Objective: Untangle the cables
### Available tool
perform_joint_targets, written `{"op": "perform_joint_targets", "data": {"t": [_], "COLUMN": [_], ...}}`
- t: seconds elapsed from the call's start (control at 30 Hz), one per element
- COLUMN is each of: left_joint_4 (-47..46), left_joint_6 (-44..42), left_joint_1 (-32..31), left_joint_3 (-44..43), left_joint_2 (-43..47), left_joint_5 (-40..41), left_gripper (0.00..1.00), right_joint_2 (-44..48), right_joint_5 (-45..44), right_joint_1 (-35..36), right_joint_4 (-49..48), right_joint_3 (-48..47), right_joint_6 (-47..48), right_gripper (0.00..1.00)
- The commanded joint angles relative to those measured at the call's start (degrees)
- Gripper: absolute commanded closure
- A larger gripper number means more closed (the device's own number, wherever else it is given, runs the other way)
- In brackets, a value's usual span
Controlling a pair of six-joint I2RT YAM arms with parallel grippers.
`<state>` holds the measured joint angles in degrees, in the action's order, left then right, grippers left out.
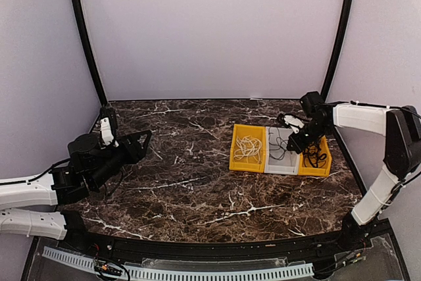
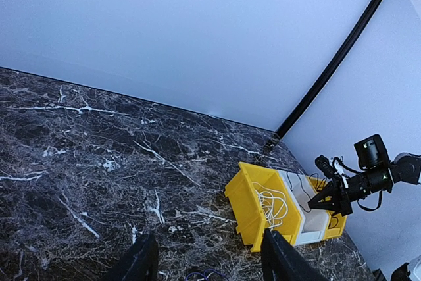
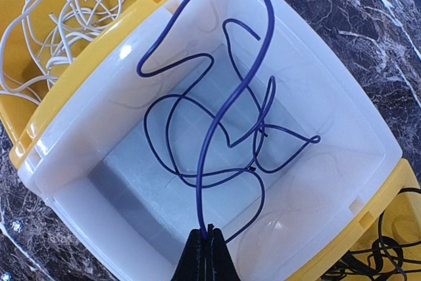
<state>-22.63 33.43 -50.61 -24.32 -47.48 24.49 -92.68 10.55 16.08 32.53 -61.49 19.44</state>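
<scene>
Dark marble, white-veined, for the table (image 1: 197,192). Toward its right side, three bins in a row, side by side and touching: yellow left bin (image 1: 234,153), white bin (image 1: 271,166) in the middle, yellow right bin (image 1: 326,168).

In the left bin, a loose heap of white cables (image 1: 247,148). In the right bin, a tangle of black cables (image 1: 316,157). In the white bin, blue cables (image 3: 217,116), looped over themselves on the bin floor, with one long S-curve lifted away from the rest.

Clamped on the near end of one blue cable, the right gripper (image 3: 206,245): jaws pressed together, the strand running straight out from between the tips. From above, poised over the white bin, arm reaching in from the right edge of the table.

At the far left, well apart from the bins, the left gripper (image 1: 143,144), jaws spread, aimed across the marble toward the bins. In the left wrist view, both fingers (image 2: 139,261) at the bottom edge and, between them on the marble, a bluish strand (image 2: 204,274), too little of it in view to name.
</scene>
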Motion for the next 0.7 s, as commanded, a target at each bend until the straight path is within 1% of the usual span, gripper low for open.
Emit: {"op": "perform_joint_targets", "data": {"t": [0.0, 0.1, 0.2, 0.37, 0.4, 0.47, 0.57, 0.67], "left_joint_4": [-1.8, -2.2, -1.8, -0.2, -0.2, -0.1, -0.1, 0.3], "left_joint_6": [-0.1, 0.4, 0.7, 1.2, 1.2, 1.2, 0.7, 0.6], "left_joint_1": [0.2, 0.2, 0.2, 0.2, 0.2, 0.2, 0.2, 0.2], "left_joint_3": [0.9, 1.0, 0.8, 1.0, 1.1, 1.1, 0.4, 0.0], "left_joint_2": [0.3, 0.0, 0.2, 1.4, 1.7, 1.7, 1.6, 1.5], "left_joint_5": [0.4, -0.1, -0.7, -0.4, -0.3, 0.2, 0.4, 0.2], "left_gripper": [0.44, 0.44, 0.44, 0.44, 0.44, 0.44, 0.44, 0.45], "right_joint_2": [-0.9, -3.0, -3.3, -1.8, -1.4, -1.1, -0.6, 0.5], "right_joint_5": [2.4, 5.8, 7.9, 7.1, 6.8, 6.2, 5.6, 4.9], "right_joint_1": [0.0, 0.0, 0.2, 0.3, 0.4, 0.3, 0.3, 0.3], "right_joint_4": [5.7, 7.6, 8.5, 11.7, 12.1, 12.7, 13.2, 15.9], "right_joint_3": [-3.2, -4.5, -5.0, -4.7, -4.5, -4.3, -4.8, -8.4], "right_joint_6": [0.5, 0.3, 0.1, 0.3, 0.5, 0.9, 0.8, 1.1], "right_gripper": [1.0, 1.0, 1.0, 1.0, 0.98, 0.87, 0.75, 0.68]}}
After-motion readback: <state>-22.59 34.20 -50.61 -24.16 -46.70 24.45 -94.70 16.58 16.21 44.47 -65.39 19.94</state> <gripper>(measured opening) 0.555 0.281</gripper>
